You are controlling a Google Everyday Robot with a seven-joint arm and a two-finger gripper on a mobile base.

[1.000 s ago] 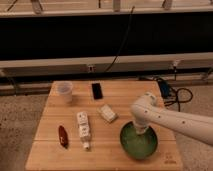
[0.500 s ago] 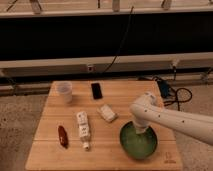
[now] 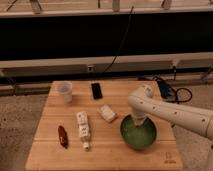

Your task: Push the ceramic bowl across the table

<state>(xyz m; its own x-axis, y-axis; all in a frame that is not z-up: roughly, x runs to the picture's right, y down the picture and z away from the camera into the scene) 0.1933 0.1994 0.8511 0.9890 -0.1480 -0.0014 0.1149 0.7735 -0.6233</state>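
Ceramic bowl: near the table's right front corner. Gripper: lowered inside its far rim, likely placed for pushing; finger state cannot be told.

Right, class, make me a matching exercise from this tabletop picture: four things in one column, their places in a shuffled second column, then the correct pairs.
Things:
1. plastic cup
2. ceramic bowl
3. black phone
4. pincer

Places:
A. over the green dish, reaching down into it
B. far left corner of the table
C. near right part of the tabletop
D. far edge, near the middle

Pairs: 1-B, 2-C, 3-D, 4-A
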